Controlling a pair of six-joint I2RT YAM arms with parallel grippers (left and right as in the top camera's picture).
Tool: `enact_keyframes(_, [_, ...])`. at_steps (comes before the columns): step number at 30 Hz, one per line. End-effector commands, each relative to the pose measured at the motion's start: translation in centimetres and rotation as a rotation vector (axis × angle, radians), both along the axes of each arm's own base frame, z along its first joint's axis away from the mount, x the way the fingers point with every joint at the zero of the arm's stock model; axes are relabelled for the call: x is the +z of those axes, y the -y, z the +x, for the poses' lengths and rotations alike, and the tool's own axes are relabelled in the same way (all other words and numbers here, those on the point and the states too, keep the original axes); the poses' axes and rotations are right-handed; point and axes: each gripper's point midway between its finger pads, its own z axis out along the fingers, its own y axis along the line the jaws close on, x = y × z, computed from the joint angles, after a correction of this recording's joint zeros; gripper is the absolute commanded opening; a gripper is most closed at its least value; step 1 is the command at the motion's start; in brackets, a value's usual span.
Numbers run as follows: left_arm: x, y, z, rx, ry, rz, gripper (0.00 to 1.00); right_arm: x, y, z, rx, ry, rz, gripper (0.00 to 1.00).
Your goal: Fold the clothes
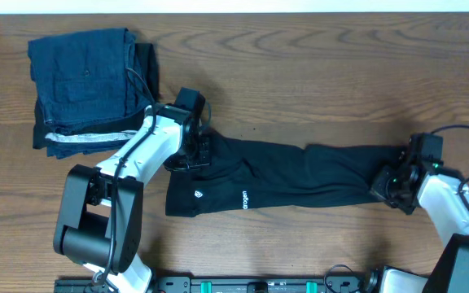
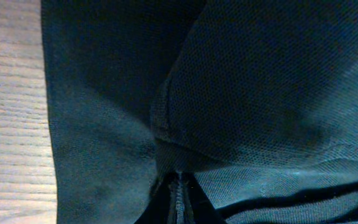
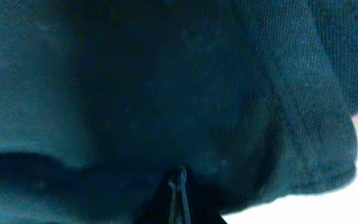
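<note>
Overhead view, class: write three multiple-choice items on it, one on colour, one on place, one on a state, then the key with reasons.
1. The T-shirt is: A white, B black, C red.
2. The folded dark blue garments lie: A at the upper left of the table, B on the T-shirt, C at the near edge.
3. The left gripper and right gripper are: A both open, B both shut on the T-shirt, C one open.
Key: B, black cloth throughout; A, they sit apart, top left; B, both wrist views show closed tips pinching fabric.
</note>
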Motion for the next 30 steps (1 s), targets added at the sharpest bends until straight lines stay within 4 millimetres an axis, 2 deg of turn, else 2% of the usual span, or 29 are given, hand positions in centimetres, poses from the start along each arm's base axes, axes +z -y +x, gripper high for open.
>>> enact_keyframes(1, [-0.6, -0.3, -0.3, -0.001, -0.017, 0.015, 0.06, 0.0, 0.7, 0.2, 0.012, 0.012, -0.049, 0.02])
enact_keyframes(4, [-0.6, -0.3, -0.3, -0.001, -0.017, 0.015, 0.06, 1.7, 0.3, 2.1, 0.027, 0.063, -0.015, 0.04])
enact_keyframes(8, [-0.5, -0.3, -0.3, -0.002, -0.017, 0.015, 0.07, 5.8, -0.3, 5.4, 0.15, 0.161, 0.02, 0.13])
enact_keyframes(9, [-0.5, -0.3, -0.4, -0.002, -0.019, 0.016, 0.07, 7.0, -0.2, 6.1, 0.19, 0.176, 0.006, 0.2])
enact_keyframes(11, [-0.5, -0.3, -0.5, -0.002, -0.023, 0.017, 0.07, 8.8, 0.4, 6.9, 0.273, 0.195, -0.039, 0.41])
enact_keyframes(14, [-0.5, -0.4, -0.6, -0.001, -0.028, 0.018, 0.08, 10.1, 2.0, 7.0, 0.265, 0.168, -0.122, 0.5])
enact_keyframes(16, [-0.5, -0.4, -0.6, -0.001, -0.03, 0.019, 0.16, 10.2, 3.0, 6.9, 0.245, 0.158, -0.165, 0.56])
enact_keyframes(20, [0.5, -0.2, -0.1, -0.001, -0.011, 0.013, 0.32, 9.5, 4.4, 6.6, 0.21, 0.133, -0.18, 0.56])
enact_keyframes(26, [5.3, 0.5, 2.1, -0.001, 0.084, -0.017, 0.41, 7.5, 5.1, 6.5, 0.2, 0.106, -0.2, 0.63])
enact_keyframes(30, [8.3, 0.6, 2.4, 0.0, 0.155, -0.039, 0.49, 6.1, 5.5, 6.2, 0.23, 0.079, -0.208, 0.54])
